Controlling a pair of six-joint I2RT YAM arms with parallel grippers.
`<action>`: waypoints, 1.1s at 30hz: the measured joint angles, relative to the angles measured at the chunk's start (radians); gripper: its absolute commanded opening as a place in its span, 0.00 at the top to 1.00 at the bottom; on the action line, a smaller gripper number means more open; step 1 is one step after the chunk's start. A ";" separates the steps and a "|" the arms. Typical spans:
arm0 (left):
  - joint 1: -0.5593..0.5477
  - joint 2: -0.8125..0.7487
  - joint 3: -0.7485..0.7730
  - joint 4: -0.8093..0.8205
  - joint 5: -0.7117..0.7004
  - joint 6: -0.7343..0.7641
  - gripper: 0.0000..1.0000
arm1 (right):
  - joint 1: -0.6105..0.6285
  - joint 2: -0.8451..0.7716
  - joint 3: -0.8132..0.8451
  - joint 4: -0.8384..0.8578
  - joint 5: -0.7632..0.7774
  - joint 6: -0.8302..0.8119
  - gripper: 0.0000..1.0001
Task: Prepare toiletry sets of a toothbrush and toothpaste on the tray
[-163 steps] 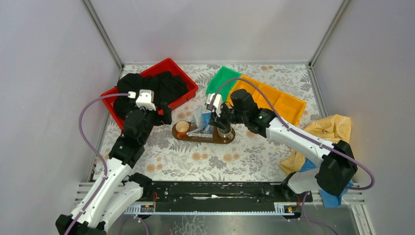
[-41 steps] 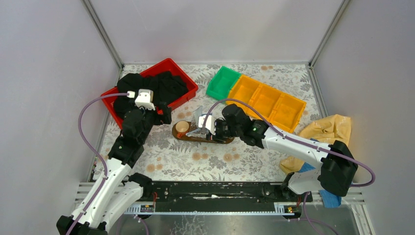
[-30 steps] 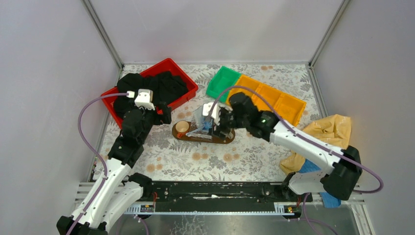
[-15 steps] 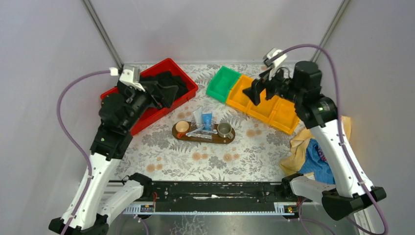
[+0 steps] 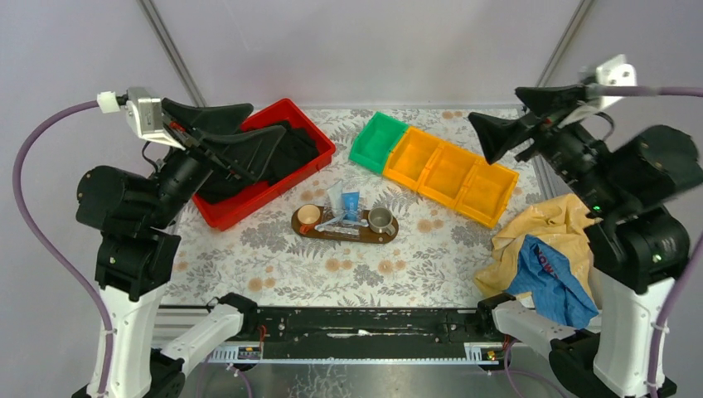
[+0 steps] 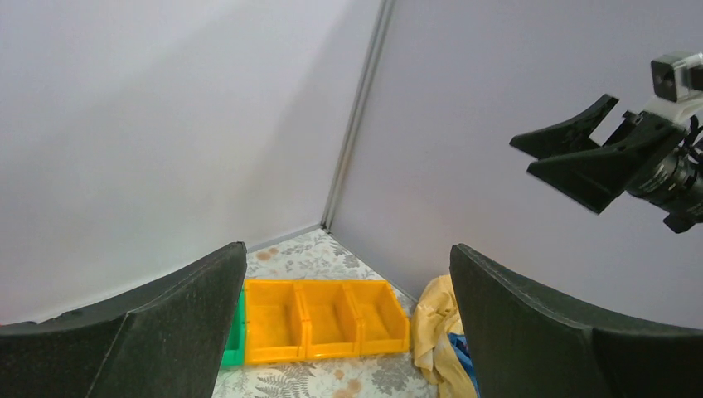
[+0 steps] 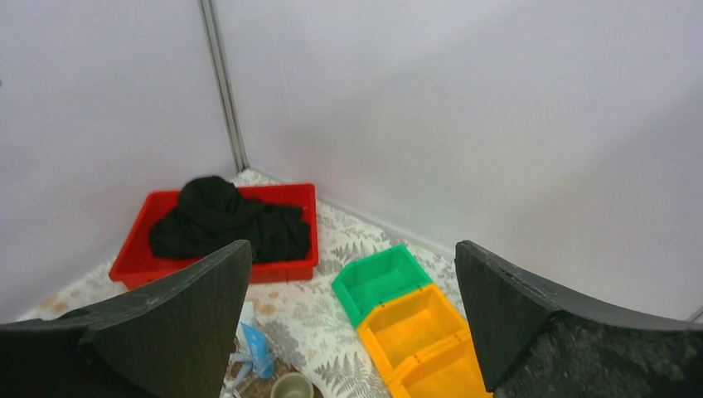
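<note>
Top view first: both arms stand tall. The left gripper (image 5: 267, 119) has its jaws spread wide with nothing between them. The right gripper (image 5: 494, 104) faces it across the table, just as wide and just as empty. Well below both, about midway between them, lies the tray (image 5: 358, 237). The toothpaste (image 5: 335, 197), a whitish tube and a blue one side by side, is at the tray's far edge; I cannot tell if it rests on the board. The toothbrush (image 5: 330, 222) lies on the tray just in front. A brown cup (image 5: 308, 216) sits at the end towards the left gripper, a metal cup (image 5: 380, 220) at the end towards the right. Beneath the left gripper sits a red crate (image 5: 240, 203) holding black cloth (image 5: 294, 148). Below the right gripper are a green bin (image 5: 377, 143) and orange bins (image 5: 448, 170).

Left wrist view: between its wide fingers, far below, are the bins. The right gripper is high across from it, jaws apart.

Right wrist view: crate and cloth lie ahead and far below, with the bins between the fingers. The blue tube and metal cup peek in at the bottom edge.
</note>
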 measured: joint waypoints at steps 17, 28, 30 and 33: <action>0.000 0.003 0.010 -0.048 0.037 -0.031 0.00 | -0.040 -0.026 0.075 -0.058 0.006 0.090 0.01; 0.000 -0.023 0.006 -0.055 0.034 -0.016 0.00 | -0.063 -0.023 0.050 -0.059 0.003 0.101 0.01; 0.000 -0.027 0.002 -0.055 0.035 -0.014 0.00 | -0.066 -0.023 0.044 -0.059 0.000 0.104 0.01; 0.000 -0.029 -0.007 -0.055 0.035 -0.013 0.00 | -0.070 -0.024 0.034 -0.059 -0.005 0.107 0.01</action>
